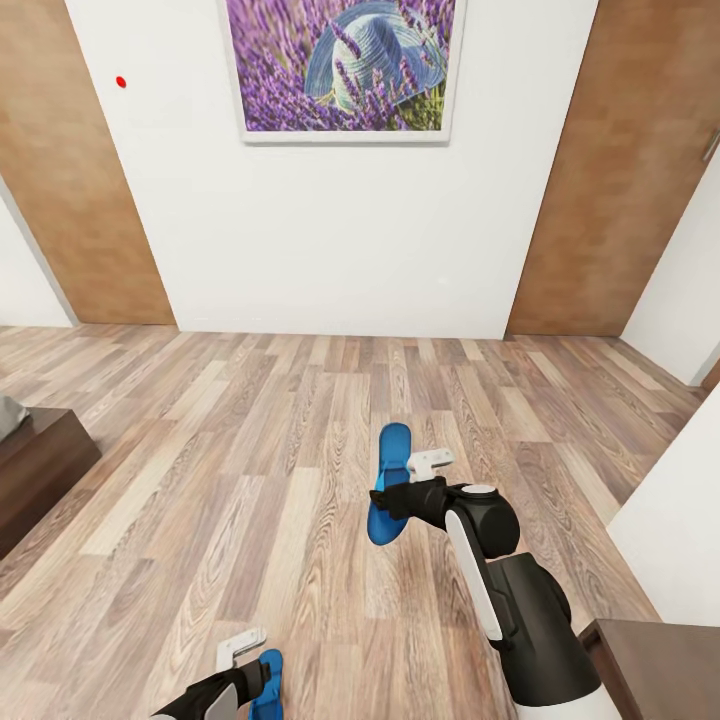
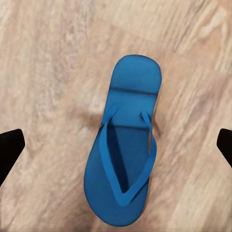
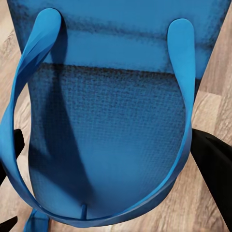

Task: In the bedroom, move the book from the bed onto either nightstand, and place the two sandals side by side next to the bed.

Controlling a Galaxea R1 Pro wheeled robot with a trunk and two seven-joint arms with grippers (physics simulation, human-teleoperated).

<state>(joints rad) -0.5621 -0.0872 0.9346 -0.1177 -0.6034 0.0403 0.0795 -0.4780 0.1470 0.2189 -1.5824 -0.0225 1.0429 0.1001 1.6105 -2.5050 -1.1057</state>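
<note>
One blue sandal (image 1: 391, 446) is lifted off the wood floor, and my right gripper (image 1: 400, 487) is shut on it across the middle. In the right wrist view that sandal (image 3: 111, 121) sits close up between the dark fingers (image 3: 212, 179). The other blue sandal (image 2: 135, 77) lies flat on the floor, straps up. My left gripper (image 2: 116, 145) hovers over it, open, with its fingertips (image 2: 9, 152) wide apart. In the head view this sandal (image 1: 268, 690) shows beside the left gripper (image 1: 245, 665) at the bottom edge. A corner of the bed (image 1: 40, 470) shows at the left. The book is out of view.
Ahead stands a white wall with the lavender-and-hat picture (image 1: 345, 65) between brown wood panels (image 1: 620, 170). A white wall corner (image 1: 680, 520) and a dark brown wooden top (image 1: 655, 655) stand close at the right. Wood-plank floor (image 1: 250, 420) stretches ahead.
</note>
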